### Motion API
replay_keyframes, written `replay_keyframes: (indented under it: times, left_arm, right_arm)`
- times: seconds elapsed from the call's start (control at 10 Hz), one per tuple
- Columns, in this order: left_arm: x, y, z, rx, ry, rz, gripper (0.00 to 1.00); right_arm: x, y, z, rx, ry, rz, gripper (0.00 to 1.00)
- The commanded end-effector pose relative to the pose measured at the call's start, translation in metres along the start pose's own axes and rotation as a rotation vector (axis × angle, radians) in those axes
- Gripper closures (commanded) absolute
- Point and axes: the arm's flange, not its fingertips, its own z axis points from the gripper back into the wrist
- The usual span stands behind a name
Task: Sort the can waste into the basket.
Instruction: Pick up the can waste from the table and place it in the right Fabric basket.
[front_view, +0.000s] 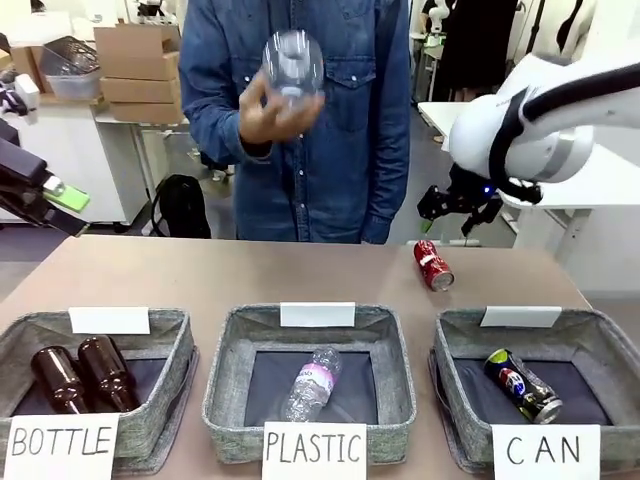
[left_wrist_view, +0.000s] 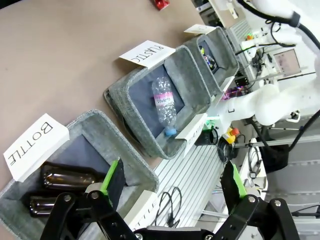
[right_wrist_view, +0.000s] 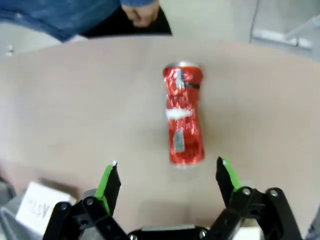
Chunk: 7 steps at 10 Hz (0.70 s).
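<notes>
A red can (front_view: 433, 266) lies on its side on the table behind the CAN basket (front_view: 460, 360); the right wrist view has the red can (right_wrist_view: 183, 120) just beyond my fingers. My right gripper (front_view: 458, 212) hovers open above it, and in its own view the right gripper (right_wrist_view: 167, 177) holds nothing. The dark blue Pepsi can (front_view: 522, 384) lies inside the CAN basket. At the far left my left gripper (front_view: 62, 196) is raised off the table, and the left gripper (left_wrist_view: 172, 182) is open and holds nothing, above the BOTTLE basket (left_wrist_view: 107, 135).
A person at the far side holds up a clear plastic bottle (front_view: 291, 65). The PLASTIC basket (front_view: 225, 370) holds another clear bottle (front_view: 311, 383). Two brown glass bottles (front_view: 80, 375) lie in the BOTTLE basket (front_view: 180, 345). Bare table stretches behind the baskets.
</notes>
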Motion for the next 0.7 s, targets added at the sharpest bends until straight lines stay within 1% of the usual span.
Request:
replay_keyframes:
  times: [0.0,0.1,0.3,0.4,0.6]
  left_arm:
    - [-0.002,-0.001,0.002,0.003,0.01,-0.003,0.0]
    - [-0.002,-0.001,0.002,0.003,0.01,-0.003,0.0]
    - [-0.002,-0.001,0.002,0.003,0.01,-0.003,0.0]
    - [-0.002,-0.001,0.002,0.003,0.01,-0.003,0.0]
    - [-0.002,-0.001,0.002,0.003,0.01,-0.003,0.0]
  right_arm:
    - [0.027,0.006,-0.025,-0.046,0.003,-0.018,0.0]
    - [0.034,0.005,-0.045,-0.072,0.029,-0.029,0.0]
    - [0.037,0.005,-0.076,-0.108,0.088,-0.03,0.0]
    - [0.036,0.006,-0.089,-0.113,0.118,-0.024,0.0]
    - [0.035,0.005,-0.103,-0.14,0.134,-0.037,0.0]
